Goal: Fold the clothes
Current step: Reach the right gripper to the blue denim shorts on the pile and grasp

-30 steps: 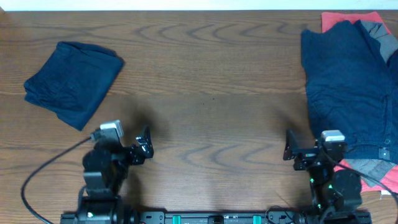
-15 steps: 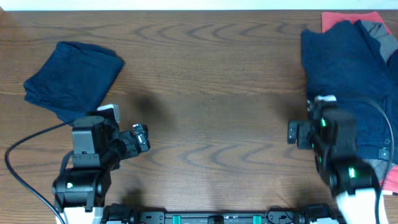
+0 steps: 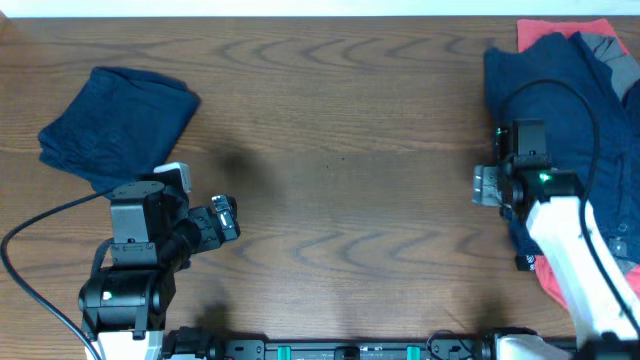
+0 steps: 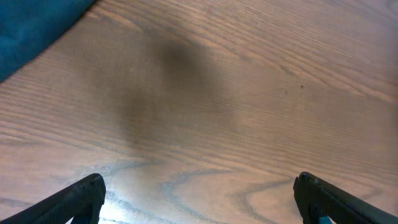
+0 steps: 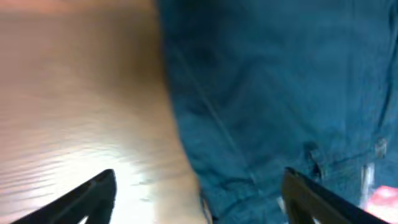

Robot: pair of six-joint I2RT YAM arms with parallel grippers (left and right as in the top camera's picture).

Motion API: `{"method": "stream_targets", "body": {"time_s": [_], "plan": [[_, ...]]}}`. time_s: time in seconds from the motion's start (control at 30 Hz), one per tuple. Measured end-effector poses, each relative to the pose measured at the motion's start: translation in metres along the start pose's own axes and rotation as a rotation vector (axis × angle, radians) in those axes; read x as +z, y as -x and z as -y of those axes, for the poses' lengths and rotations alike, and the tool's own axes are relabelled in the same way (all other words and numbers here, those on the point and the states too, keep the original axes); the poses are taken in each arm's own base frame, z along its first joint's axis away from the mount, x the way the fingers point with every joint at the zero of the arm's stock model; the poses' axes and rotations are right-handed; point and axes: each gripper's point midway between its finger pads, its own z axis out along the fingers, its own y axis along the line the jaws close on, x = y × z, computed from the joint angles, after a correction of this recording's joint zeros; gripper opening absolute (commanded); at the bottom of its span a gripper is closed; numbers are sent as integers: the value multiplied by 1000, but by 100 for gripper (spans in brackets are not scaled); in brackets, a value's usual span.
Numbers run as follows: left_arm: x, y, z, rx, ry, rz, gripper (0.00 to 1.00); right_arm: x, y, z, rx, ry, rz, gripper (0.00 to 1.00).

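Limp navy shorts [image 3: 560,110] lie at the right of the worktop [image 3: 340,150].
Light, floppy denim: pinch the thicker waistband [image 5: 342,171]. The right fingers [image 5: 93,191] hang spread over its edge; the left fingers [image 4: 81,196] are spread, empty.

Shorts [image 3: 545,60] partly off-frame; close-up blurred

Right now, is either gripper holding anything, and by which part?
Nothing is held: the left gripper is open over bare table, the right gripper open over the edge of the shorts.
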Motion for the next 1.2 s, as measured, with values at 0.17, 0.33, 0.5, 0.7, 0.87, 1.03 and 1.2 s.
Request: {"method": "stream_targets", "body": {"time_s": [0.17,0.33,0.5,0.7,0.87,1.03,1.2], "plan": [[0,0,0,0,1,-2,98,31,-33,16,14,-88,-189,70],[0,0,0,0,1,-2,98,47,-56,21,5,-122,-314,68],[0,1,0,1,0,1,98,51,-65,20,-2,-127,-360,66],[0,1,0,1,-1,2,98,52,-71,20,6,-130,-371,69],[0,1,0,1,0,3,98,58,-87,17,6,-128,-392,63],[0,1,0,1,0,3,98,61,-96,16,10,-128,-407,50],[0,1,0,1,0,3,98,63,-99,15,15,-127,-407,26]]}}
